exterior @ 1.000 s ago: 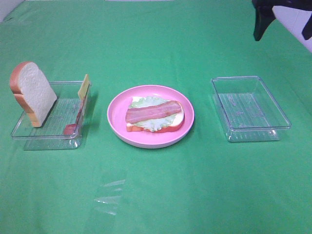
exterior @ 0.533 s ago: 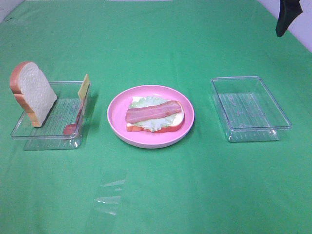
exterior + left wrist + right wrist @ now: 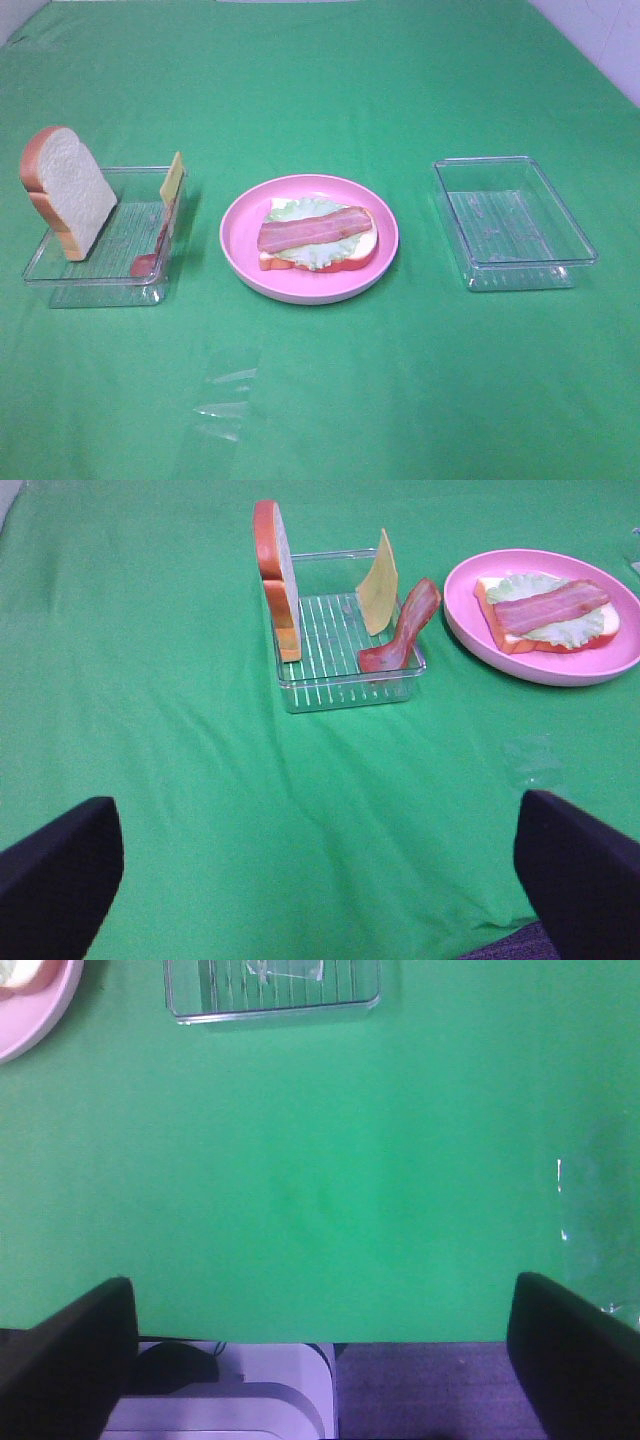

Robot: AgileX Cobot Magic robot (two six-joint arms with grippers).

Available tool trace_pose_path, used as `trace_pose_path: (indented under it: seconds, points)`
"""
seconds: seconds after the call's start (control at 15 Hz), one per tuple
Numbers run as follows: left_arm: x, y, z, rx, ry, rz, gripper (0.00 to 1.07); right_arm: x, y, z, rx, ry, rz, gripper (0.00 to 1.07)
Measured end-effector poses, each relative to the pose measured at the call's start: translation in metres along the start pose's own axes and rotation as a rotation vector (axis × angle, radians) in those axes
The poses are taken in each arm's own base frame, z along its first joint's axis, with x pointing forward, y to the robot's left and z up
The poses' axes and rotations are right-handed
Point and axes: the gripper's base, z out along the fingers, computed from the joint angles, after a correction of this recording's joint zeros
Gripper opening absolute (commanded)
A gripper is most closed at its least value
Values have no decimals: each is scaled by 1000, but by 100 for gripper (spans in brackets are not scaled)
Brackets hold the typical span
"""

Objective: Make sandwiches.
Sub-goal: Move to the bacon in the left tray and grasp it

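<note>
On the pink plate (image 3: 240, 252) lies an open sandwich (image 3: 318, 238): a bread slice, pale lettuce and a bacon strip (image 3: 315, 231) on top. The left wrist view shows the same sandwich (image 3: 548, 615). The left clear tray (image 3: 95, 275) holds white bread (image 3: 68, 190) standing on edge, a yellow cheese slice (image 3: 173, 176) and a second bacon strip (image 3: 150, 258). Both grippers are out of the high view. My left gripper (image 3: 320, 880) is open over bare cloth, well short of that tray (image 3: 345, 685). My right gripper (image 3: 320, 1360) is open at the table's near edge.
An empty clear tray (image 3: 578, 245) sits right of the plate, and the right wrist view shows it (image 3: 270, 1005) far from the gripper. A scrap of clear film (image 3: 225, 405) lies on the green cloth near the front.
The dark right gripper at the top right of the high view has pulled away and left that view. The food and trays have not moved.
</note>
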Motion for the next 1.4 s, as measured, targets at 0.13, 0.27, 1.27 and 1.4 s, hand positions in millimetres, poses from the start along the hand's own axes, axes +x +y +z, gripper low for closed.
trace_pose_path:
  seconds: [0.13, 0.27, 1.27, 1.4]
  points:
    - [0, 0, 0, 0, 0, 0, 98, 52, -4, -15, -11, -143, -1, 96]
    - [0, 0, 0, 0, 0, 0, 98, 87, -7, -20, -19, -242, -3, 96]
    - [0, 0, 0, 0, 0, 0, 98, 187, -16, 23, -36, -593, -25, 95]
    - [0, 0, 0, 0, 0, 0, 98, 187, -16, 23, -36, -594, -25, 95]
